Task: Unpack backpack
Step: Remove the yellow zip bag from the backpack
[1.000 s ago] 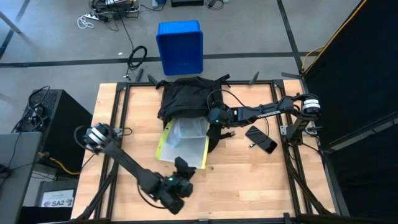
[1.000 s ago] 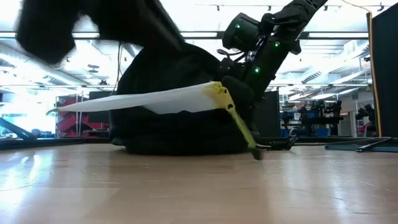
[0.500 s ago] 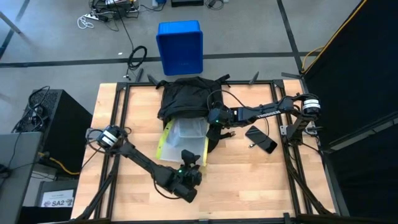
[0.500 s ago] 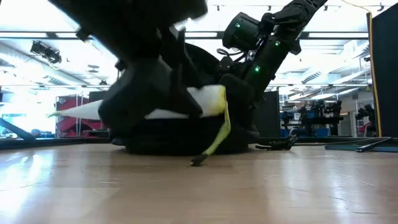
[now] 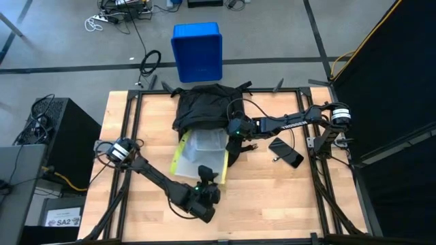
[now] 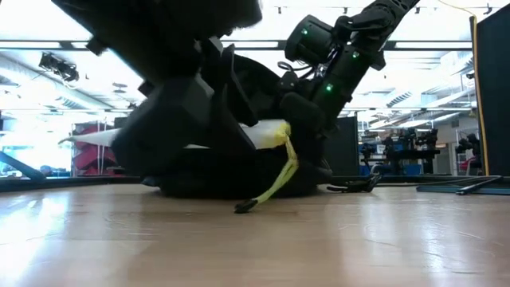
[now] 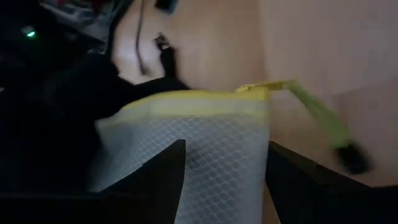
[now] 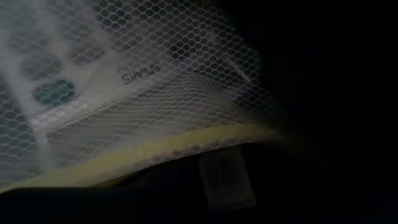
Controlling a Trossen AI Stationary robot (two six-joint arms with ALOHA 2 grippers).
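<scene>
- Pouch is half drawn from the backpack; its near edge is now straddled by the left gripper, jaws apart, nothing gripped.
- Right gripper is kept at the backpack's opening; its grip cannot be told.

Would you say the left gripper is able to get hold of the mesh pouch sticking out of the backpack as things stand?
Probably yes. The left gripper is open, with the pouch's near edge between its fingers and nothing in between. The right gripper is at the backpack beside the pouch's far end.
</scene>
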